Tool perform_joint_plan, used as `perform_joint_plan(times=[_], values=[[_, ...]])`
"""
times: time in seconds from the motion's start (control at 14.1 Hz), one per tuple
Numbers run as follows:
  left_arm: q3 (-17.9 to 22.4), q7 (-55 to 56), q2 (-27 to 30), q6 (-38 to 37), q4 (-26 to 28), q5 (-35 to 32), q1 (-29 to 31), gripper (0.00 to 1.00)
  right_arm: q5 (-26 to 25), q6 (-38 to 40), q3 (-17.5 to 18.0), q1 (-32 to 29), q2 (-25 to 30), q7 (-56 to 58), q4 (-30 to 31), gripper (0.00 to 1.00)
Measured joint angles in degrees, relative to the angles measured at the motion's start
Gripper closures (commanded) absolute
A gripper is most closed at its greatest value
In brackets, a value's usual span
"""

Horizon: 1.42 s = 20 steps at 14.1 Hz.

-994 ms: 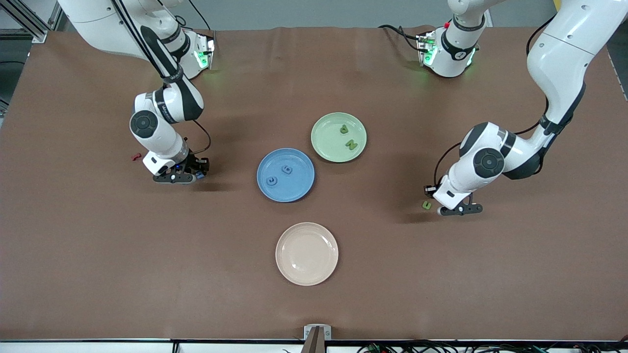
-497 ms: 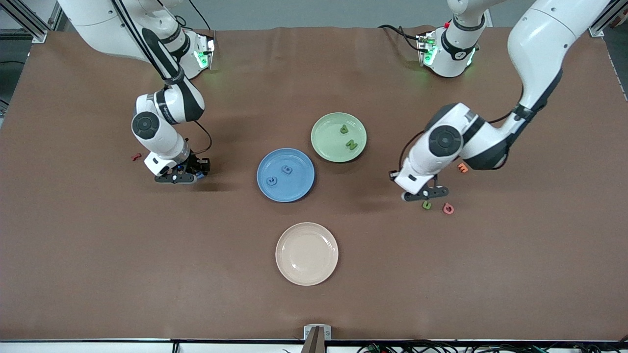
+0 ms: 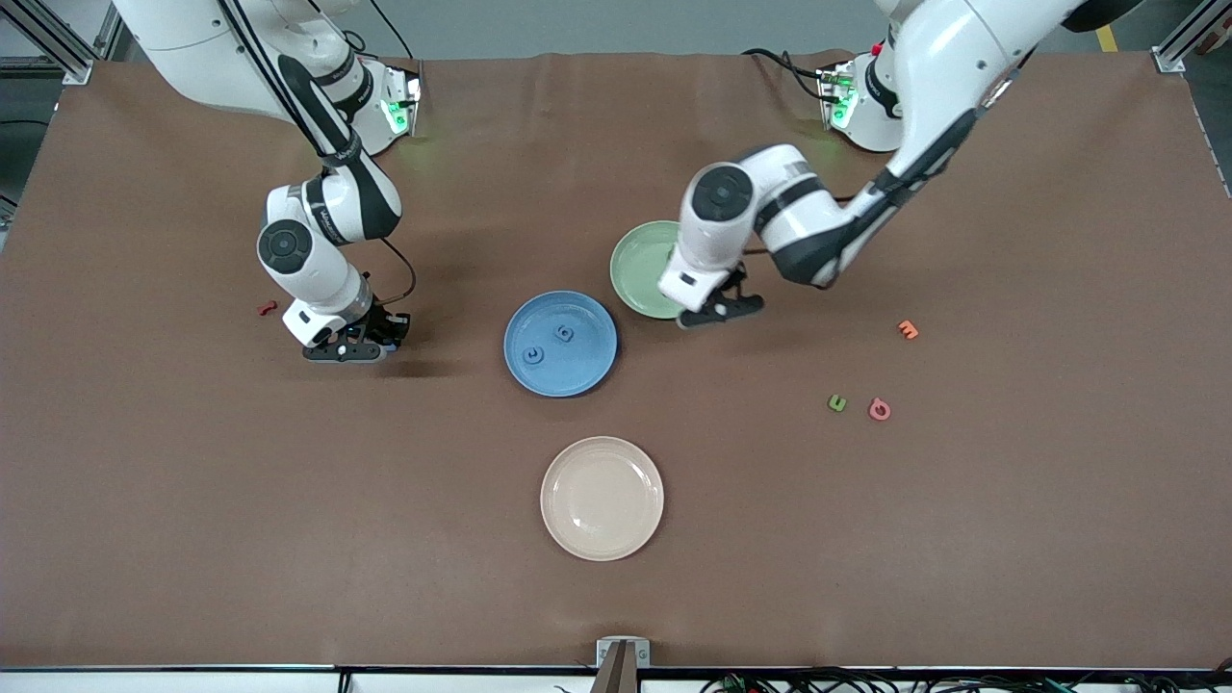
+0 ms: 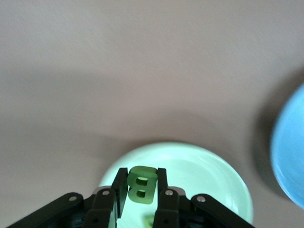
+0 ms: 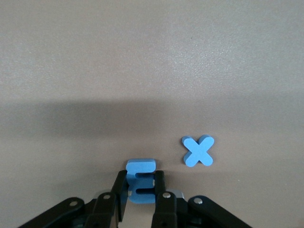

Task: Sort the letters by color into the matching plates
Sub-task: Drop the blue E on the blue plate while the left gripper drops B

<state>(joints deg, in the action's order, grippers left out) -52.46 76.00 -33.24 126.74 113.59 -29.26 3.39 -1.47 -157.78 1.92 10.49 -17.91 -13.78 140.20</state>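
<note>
The table [image 3: 192, 500] has a brown matt cover that looks like cloth or felt, with a fine rough grain. The green plate [image 4: 213, 175], the blue plate [image 3: 577, 371] and the beige plate [image 3: 602, 498] look smooth and a little glossy, like plastic or glazed ceramic. The green letter B [image 4: 141, 186], the blue letter E [image 5: 140, 183] and the blue letter X [image 5: 198, 151] look matt and soft, like foam. The robot arms [image 3: 318, 260] have glossy white plastic shells, and the gripper fingers [image 5: 118, 194] are matt black.
</note>
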Motion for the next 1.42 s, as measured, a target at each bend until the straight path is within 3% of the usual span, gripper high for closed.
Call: perform_joint_plan(times=[0.28, 0.5, 0.85, 1.14, 1.42], values=[[0.1, 5.8, -0.3, -0.1, 0.1, 0.1, -6.9, 0.78, 0.0, 0.3, 0.1, 0.0, -0.1, -0.1, -0.9, 1.0], [0.1, 7.5, -1.5, -0.1, 0.4, 0.1, -9.0, 0.78, 0.0, 7.8, 0.5, 1.1, -0.2, -2.7, -5.7, 1.0], [0.5, 7.5, -3.6, 0.6, 0.0, 0.1, -9.1, 0.77, 0.1, 15.8, 1.2, 11.4, -0.6, -21.9, -16.4, 1.0], [1.4, 7.5, -5.9, 0.9, -0.6, -0.1, -9.4, 0.77, 0.1, 16.4, 1.3, 19.0, -5.4, -37.1, -23.9, 1.0], [4.8, 7.3, -6.9, 3.1, -0.7, -0.4, -11.6, 0.75, 0.1, 17.3, 1.2, 23.5, -12.6, -47.2, -32.5, 1.0]])
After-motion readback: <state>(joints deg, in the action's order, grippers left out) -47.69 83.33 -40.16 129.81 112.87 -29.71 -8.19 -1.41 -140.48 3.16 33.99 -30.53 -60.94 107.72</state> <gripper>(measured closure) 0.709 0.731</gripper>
